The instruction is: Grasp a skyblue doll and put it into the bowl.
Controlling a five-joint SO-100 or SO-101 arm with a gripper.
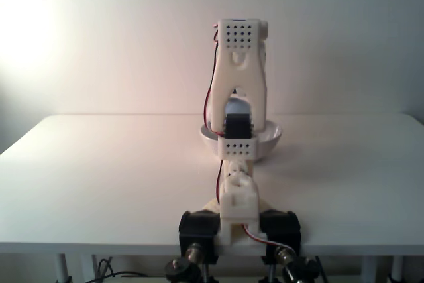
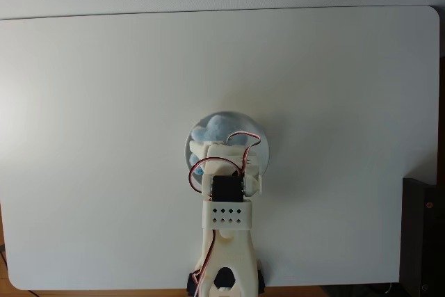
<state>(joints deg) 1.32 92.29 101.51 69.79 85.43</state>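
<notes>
White plastic arm with red wires reached over round, shallow white bowl (image 2: 259,145) on smooth matte white surface (image 2: 104,137). Small, soft-looking skyblue doll (image 2: 217,126) showed within bowl rim, partly hidden under gripper (image 2: 208,149). Gripper hung over doll; could not tell whether it was parted or clamped. Perforated housing faced both fixed views.

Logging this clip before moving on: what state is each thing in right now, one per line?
skyblue doll: over the bowl, partly covered by the arm; whether it rests inside or is held cannot be told.
bowl: upright on the table, arm in front of it.
gripper: over the bowl; jaws hidden, open or shut unclear.
table: white, bearing the bowl and the arm.
</notes>
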